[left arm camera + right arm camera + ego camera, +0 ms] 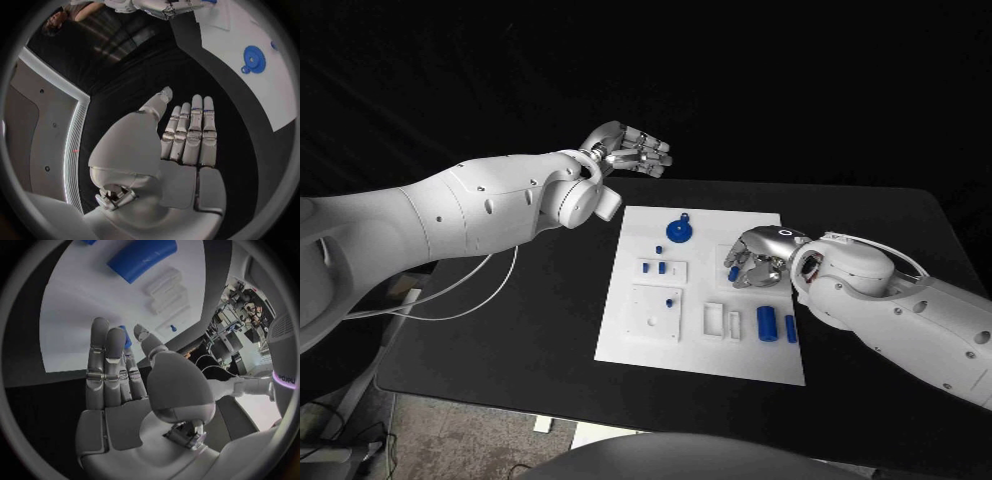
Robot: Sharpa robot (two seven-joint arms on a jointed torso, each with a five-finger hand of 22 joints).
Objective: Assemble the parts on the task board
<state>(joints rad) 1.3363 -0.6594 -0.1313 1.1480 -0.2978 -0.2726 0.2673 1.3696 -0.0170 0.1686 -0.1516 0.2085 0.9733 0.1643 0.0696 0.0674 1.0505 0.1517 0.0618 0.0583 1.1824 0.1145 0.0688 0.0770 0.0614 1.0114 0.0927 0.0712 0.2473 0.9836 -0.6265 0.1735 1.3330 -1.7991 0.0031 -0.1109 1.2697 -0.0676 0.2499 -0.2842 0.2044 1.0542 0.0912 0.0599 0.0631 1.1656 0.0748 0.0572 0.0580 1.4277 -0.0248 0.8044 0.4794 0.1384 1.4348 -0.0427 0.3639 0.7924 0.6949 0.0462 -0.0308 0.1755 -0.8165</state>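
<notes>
the white rectangular task board (620,335) lies in the middle of the black table (502,340). the left hand (629,150) hangs over the table's far edge, beyond the board's far left corner, fingers straight and side by side, grasping nothing; in the left wrist view its flat palm (187,150) faces dark table, with the round blue gear-like disc (253,59) on the board off to one side. that disc (679,231) sits near the board's far edge. the right hand (756,262) hovers over the board's right side, fingers curled downward, and a small blue peg (125,338) shows by its fingertips (99,330); i cannot tell whether it is pinched. near the right hand lie a thick blue cylinder (766,321) and a thinner blue bar (790,329), next to white slotted blocks (723,320). small blue pieces (658,266) stand in white holders on the board's left half
</notes>
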